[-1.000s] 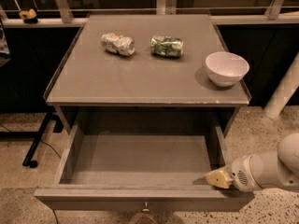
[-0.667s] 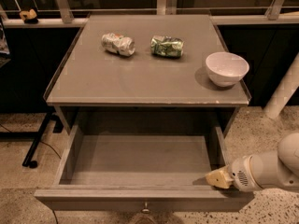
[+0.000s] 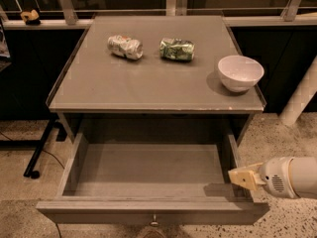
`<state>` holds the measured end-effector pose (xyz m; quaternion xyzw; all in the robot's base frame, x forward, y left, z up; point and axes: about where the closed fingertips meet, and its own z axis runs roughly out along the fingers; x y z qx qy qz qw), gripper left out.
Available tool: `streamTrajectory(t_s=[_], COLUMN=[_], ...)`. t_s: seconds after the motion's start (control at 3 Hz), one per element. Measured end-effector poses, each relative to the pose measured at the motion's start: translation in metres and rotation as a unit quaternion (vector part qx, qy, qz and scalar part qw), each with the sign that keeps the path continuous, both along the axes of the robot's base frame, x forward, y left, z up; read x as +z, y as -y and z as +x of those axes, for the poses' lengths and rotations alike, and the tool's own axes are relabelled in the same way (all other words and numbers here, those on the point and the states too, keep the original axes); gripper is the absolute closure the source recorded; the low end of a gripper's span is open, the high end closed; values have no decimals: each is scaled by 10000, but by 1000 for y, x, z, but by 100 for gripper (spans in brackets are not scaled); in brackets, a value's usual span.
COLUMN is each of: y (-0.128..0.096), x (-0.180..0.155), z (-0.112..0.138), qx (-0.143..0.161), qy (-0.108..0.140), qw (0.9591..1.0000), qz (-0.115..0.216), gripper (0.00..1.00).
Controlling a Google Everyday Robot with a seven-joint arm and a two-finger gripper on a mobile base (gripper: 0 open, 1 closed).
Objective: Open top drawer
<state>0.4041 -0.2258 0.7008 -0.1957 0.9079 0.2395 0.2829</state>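
The arm (image 3: pixel 293 177) is reaching in at a downward slant from the right, the tool (image 3: pixel 243 177) hovering over the open top drawer's (image 3: pixel 148 170) right wall; clenched or released, I cannot tell.

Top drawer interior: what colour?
Plain grey top drawer, camera view; hand at its right wall.

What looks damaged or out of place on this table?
A crushed silver can and a crushed green can lie on their sides on the tabletop. The white bowl sits upright. The top drawer is pulled out, the claw at its right wall.
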Motion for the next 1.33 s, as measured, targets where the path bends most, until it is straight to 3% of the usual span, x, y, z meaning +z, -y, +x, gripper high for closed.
streamTrajectory(t_s=[0.33,0.67,1.0,1.33], y=[2,2,2,2], x=[21,22,22,22], z=[3,3,3,3], qx=[-66,-69,-69,-69], qy=[131,132,132,132], qw=[9999,9999,9999,9999], qz=[-33,-32,-32,-32], gripper=[35,11,0,0])
